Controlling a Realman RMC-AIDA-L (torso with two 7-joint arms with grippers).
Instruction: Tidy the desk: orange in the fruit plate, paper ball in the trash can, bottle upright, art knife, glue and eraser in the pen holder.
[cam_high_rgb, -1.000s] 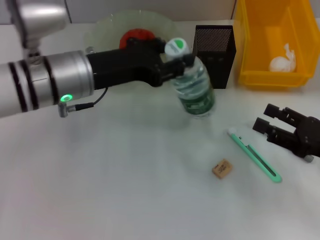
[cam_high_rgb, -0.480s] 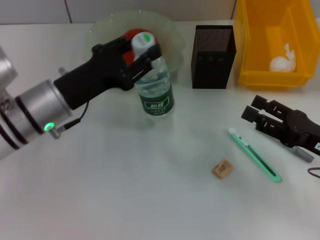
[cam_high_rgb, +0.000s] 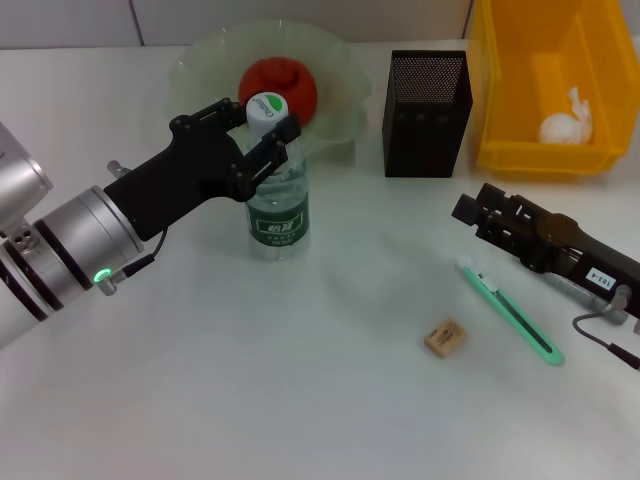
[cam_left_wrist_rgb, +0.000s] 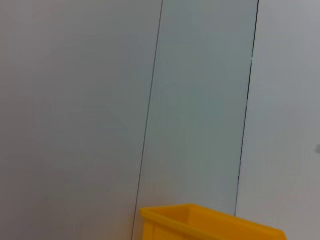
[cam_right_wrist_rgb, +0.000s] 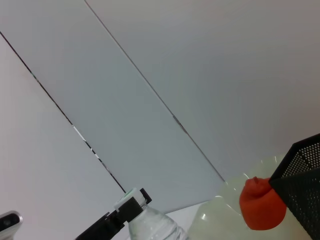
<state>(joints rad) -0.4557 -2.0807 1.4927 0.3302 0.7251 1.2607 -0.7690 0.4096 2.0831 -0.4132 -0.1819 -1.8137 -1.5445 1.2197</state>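
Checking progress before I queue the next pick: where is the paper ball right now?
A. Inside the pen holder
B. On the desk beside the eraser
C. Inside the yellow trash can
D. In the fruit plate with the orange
C: the head view shows the white crumpled paper ball lying inside the yellow trash can, at the desk's far right.

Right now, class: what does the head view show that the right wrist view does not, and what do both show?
Only the head view shows the art knife, eraser, trash can with the paper ball, and the right gripper. Only the right wrist view shows the wall behind. Both share the upright bottle, left gripper around its neck, orange, fruit plate and pen holder.
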